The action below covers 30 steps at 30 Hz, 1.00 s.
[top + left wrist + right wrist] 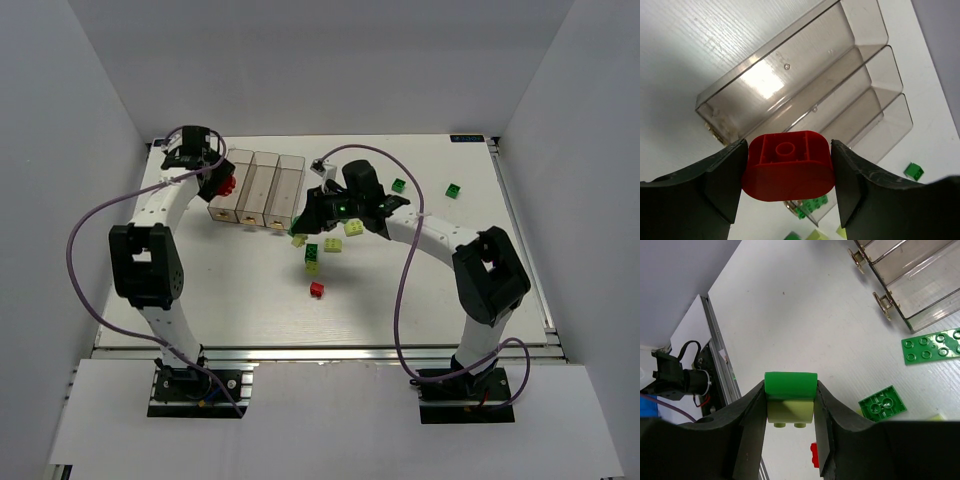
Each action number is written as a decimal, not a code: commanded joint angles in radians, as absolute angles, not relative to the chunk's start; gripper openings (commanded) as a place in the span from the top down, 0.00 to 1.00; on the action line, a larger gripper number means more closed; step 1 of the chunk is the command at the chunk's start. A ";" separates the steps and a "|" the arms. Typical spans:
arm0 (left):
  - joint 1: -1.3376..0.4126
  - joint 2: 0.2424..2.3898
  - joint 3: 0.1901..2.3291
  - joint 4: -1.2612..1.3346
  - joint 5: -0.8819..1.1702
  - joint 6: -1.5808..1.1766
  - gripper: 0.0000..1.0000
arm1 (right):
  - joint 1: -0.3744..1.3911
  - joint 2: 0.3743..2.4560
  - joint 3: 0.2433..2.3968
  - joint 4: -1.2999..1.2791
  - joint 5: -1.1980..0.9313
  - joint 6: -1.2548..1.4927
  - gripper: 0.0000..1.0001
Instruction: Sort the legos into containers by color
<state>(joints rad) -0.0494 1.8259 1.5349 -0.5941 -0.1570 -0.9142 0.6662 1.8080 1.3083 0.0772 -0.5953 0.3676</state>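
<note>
The three clear containers (258, 188) (805, 85) stand joined side by side at the back left. My left gripper (222, 186) (788, 146) is shut on a rounded red lego (788, 170) and hangs over the leftmost bin. My right gripper (306, 215) (790, 385) hovers by the rightmost bin's near end. It is shut on a green lego (790, 385) stuck on a pale yellow-green lego (790, 412). Loose legos lie below it: a green one (311, 251), yellow-green ones (332, 245) and a red one (317, 290).
Two green bricks (399, 185) (454, 190) lie at the back right. A flat green plate (932, 346) and an upturned green brick (883, 402) rest near the bins' ends. A green brick (812, 206) shows through the third bin's end wall.
</note>
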 commanded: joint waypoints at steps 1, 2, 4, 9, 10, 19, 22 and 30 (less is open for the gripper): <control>-0.045 1.874 1.641 -0.635 -0.192 -0.900 1.00 | 0.657 1.756 1.290 0.083 -0.580 0.333 1.00; -0.046 1.908 1.675 -0.646 -0.202 -0.907 1.00 | 0.655 1.755 1.289 0.084 -0.580 0.331 1.00; -0.046 1.934 1.703 -0.650 -0.210 -0.910 1.00 | 0.652 1.753 1.285 0.083 -0.580 0.331 1.00; -0.045 2.002 1.759 -0.653 -0.207 -0.925 1.00 | 0.647 1.752 1.282 0.083 -0.578 0.331 1.00; -0.046 2.009 1.763 -0.655 -0.209 -0.927 1.00 | 0.646 1.752 1.282 0.084 -0.580 0.331 1.00; -0.044 2.033 1.744 -0.632 -0.186 -0.937 0.80 | 0.638 1.752 1.282 0.086 -0.581 0.328 1.00; -0.046 2.033 1.743 -0.632 -0.181 -0.937 0.65 | 0.638 1.752 1.282 0.084 -0.583 0.328 1.00; -0.044 2.025 1.736 -0.632 -0.187 -0.937 0.55 | 0.638 1.749 1.284 0.086 -0.583 0.331 1.00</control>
<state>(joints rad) -0.0486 2.0430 1.7264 -0.6434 -0.1837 -0.9329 0.6415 1.8011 1.2797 0.0692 -0.5789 0.3473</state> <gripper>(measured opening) 0.738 0.432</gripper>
